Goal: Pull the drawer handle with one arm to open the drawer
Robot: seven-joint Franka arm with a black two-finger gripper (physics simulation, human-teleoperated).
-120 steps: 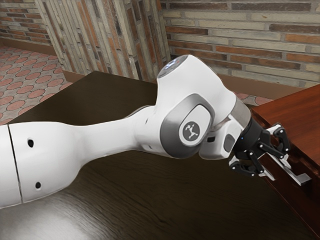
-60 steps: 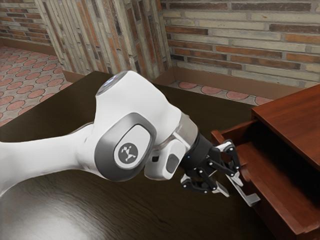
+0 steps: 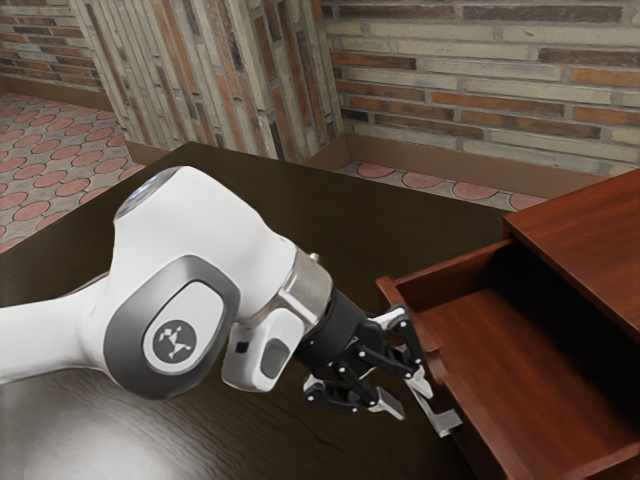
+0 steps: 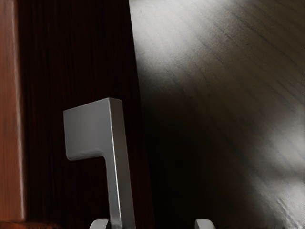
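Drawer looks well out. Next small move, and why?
Probably stop pulling and back the gripper off the handle. The drawer stands far out of the cabinet with its inside showing. The open fingers merely hook the handle, one against it, so nothing needs releasing.

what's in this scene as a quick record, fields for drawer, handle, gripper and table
drawer: open, standing well out of the cabinet
handle: silver bar on its front, between the fingers, against one and clear of the other
gripper: open, hooked around that bar
table: dark wood, beneath the arm
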